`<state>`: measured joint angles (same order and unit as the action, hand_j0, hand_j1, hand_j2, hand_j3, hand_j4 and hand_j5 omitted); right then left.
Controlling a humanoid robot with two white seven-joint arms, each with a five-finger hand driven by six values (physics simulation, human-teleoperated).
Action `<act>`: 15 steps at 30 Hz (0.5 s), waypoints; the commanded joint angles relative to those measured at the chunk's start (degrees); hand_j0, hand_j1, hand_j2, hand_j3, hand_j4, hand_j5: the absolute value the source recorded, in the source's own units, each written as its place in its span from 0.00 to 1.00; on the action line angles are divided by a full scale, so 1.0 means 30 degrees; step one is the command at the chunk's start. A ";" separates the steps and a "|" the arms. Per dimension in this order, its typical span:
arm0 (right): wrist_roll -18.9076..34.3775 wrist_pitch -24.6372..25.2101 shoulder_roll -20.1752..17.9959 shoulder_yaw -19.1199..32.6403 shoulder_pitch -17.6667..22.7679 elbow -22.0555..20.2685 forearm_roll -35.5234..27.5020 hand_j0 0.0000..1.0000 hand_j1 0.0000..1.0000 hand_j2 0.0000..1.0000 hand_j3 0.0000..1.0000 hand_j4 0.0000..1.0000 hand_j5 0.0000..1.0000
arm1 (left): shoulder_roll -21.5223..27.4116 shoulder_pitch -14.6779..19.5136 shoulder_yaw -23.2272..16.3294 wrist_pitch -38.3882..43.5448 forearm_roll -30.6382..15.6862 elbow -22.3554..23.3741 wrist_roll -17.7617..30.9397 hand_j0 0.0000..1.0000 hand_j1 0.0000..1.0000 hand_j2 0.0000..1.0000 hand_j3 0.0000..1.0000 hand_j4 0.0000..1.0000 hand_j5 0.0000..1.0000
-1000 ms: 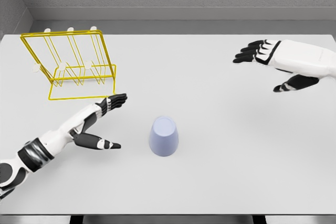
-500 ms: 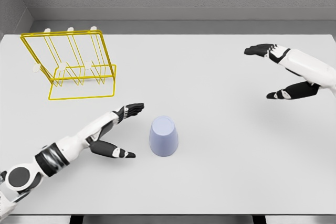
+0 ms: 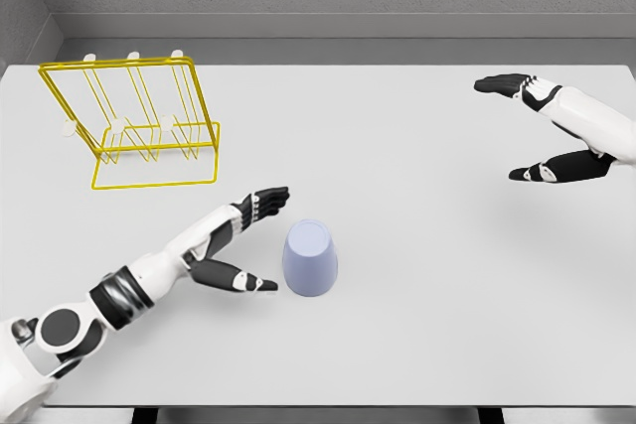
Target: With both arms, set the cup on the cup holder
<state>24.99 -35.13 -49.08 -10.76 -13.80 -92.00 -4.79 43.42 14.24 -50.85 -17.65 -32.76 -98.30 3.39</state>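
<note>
Partly cut off, right hand (image 3: 556, 131) open; left hand (image 3: 241, 240) open beside cup (image 3: 310, 258).

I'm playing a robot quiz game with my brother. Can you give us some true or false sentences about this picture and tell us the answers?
1. The pale lavender plastic cup stands upside down on the white table. True.
2. The left hand grips the cup. False: it is open, just beside the cup.
3. The yellow wire cup holder is at the table's far left. True.
4. A cup hangs on the holder. False: its pegs are bare.
5. The right hand rests on the cup. False: it is open, far to the right.
</note>
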 commanded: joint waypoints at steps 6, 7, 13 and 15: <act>-0.0011 0.0042 -0.0045 0.0042 0.0029 0.0111 -0.0161 1.00 1.00 1.00 1.00 1.00 1.00 | -0.0556 0.0059 -0.0013 0.0579 -0.0419 0.0013 0.0012 1.00 1.00 1.00 1.00 1.00 1.00; -0.0011 0.0042 -0.0046 0.0042 0.0059 0.0111 -0.0161 1.00 1.00 1.00 1.00 1.00 1.00 | -0.0644 0.0088 -0.0101 0.0579 -0.0389 0.0042 0.0012 1.00 1.00 1.00 1.00 1.00 1.00; -0.0011 0.0042 -0.0046 0.0042 0.0117 0.0140 -0.0161 1.00 1.00 1.00 1.00 1.00 1.00 | -0.0790 0.0088 -0.0277 0.0579 -0.0243 -0.0017 0.0012 1.00 1.00 1.00 1.00 1.00 1.00; -0.0011 0.0042 -0.0046 0.0042 0.0117 0.0140 -0.0161 1.00 1.00 1.00 1.00 1.00 1.00 | -0.0790 0.0059 -0.0306 0.0550 -0.0243 -0.0046 0.0012 1.00 1.00 1.00 1.00 1.00 1.00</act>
<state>24.99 -35.13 -49.14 -10.65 -13.45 -91.59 -4.82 41.10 14.41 -51.65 -15.96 -33.46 -98.33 3.43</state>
